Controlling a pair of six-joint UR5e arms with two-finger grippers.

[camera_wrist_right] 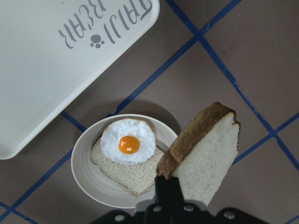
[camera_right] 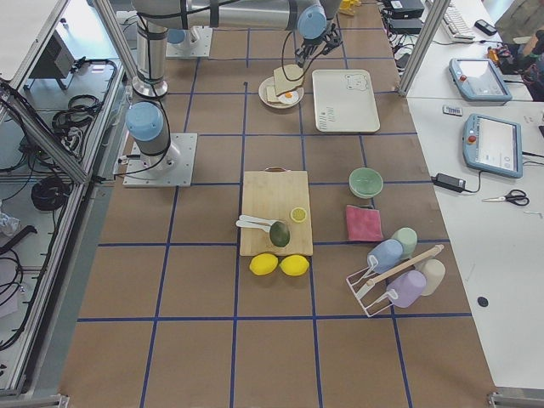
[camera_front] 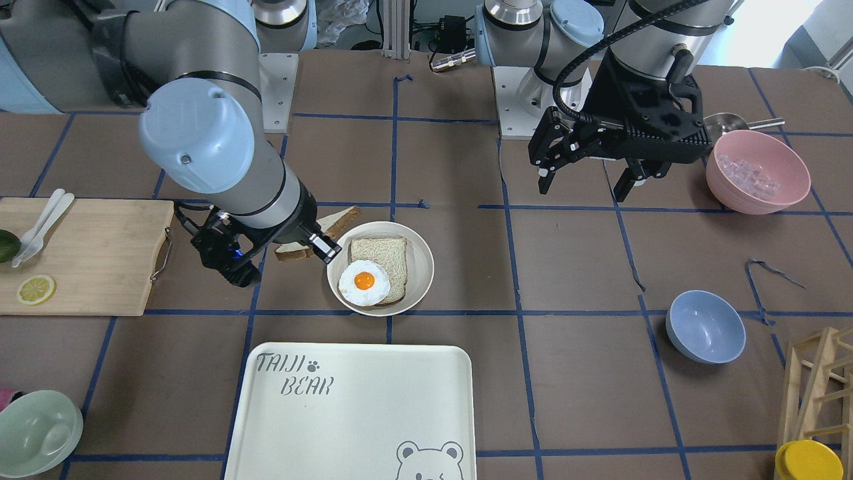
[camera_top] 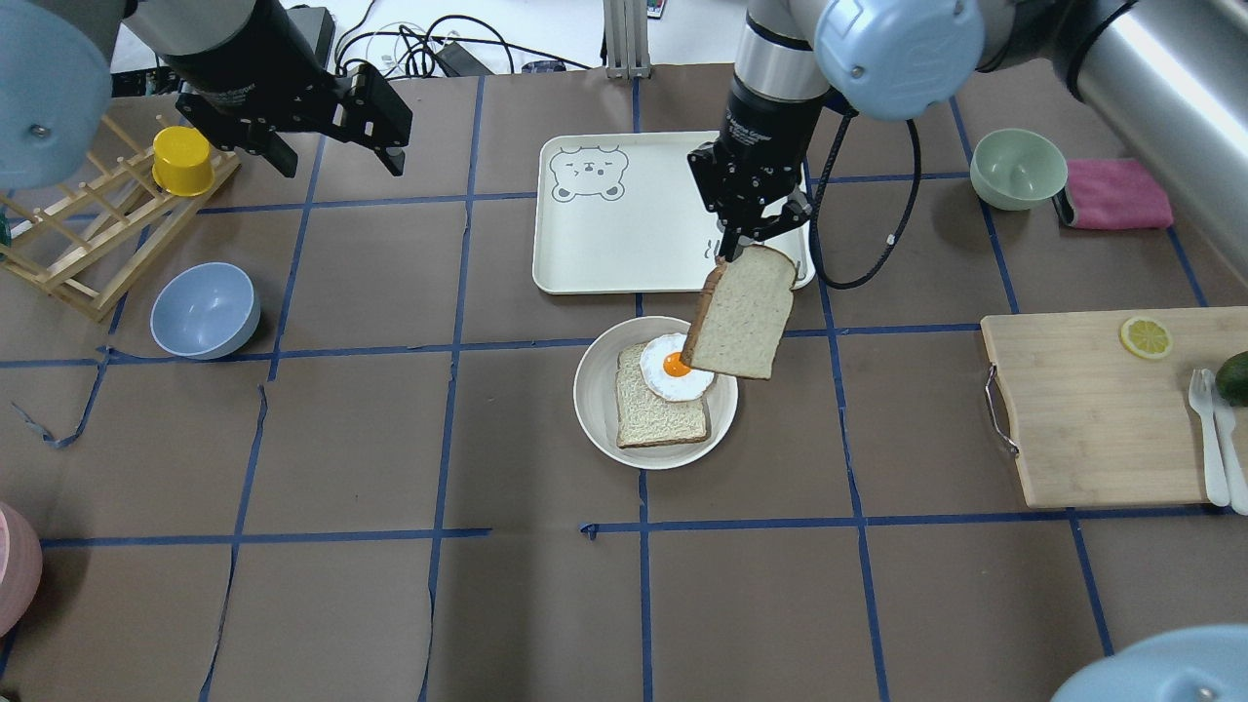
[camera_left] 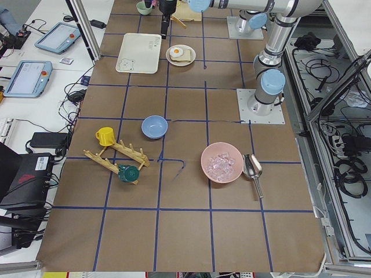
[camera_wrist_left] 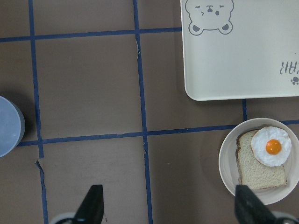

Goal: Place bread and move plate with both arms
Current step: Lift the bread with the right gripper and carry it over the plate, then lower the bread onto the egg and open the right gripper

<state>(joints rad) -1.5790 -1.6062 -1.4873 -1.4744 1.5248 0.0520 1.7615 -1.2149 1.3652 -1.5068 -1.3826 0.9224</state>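
Bread (camera_top: 738, 312) hangs tilted from the right claw (camera_top: 738, 246), pinched at its crust edge. Just below and beside that claw, the plate (camera_top: 595, 400) rests on the desk (camera_top: 877, 585) — another slice (camera_top: 658, 419) and a fried egg (camera_top: 673, 369) lie on it. Beyond sits the bear tray (camera_top: 624, 253). Well apart, the left claw (camera_top: 339, 161) hovers — spread wide, empty.

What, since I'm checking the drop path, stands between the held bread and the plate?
Nothing visible does. The bread hangs tilted in the right pincer, raised near the plate edge. The plate already carries another slice with a fried egg on it, where the bread would likely land.
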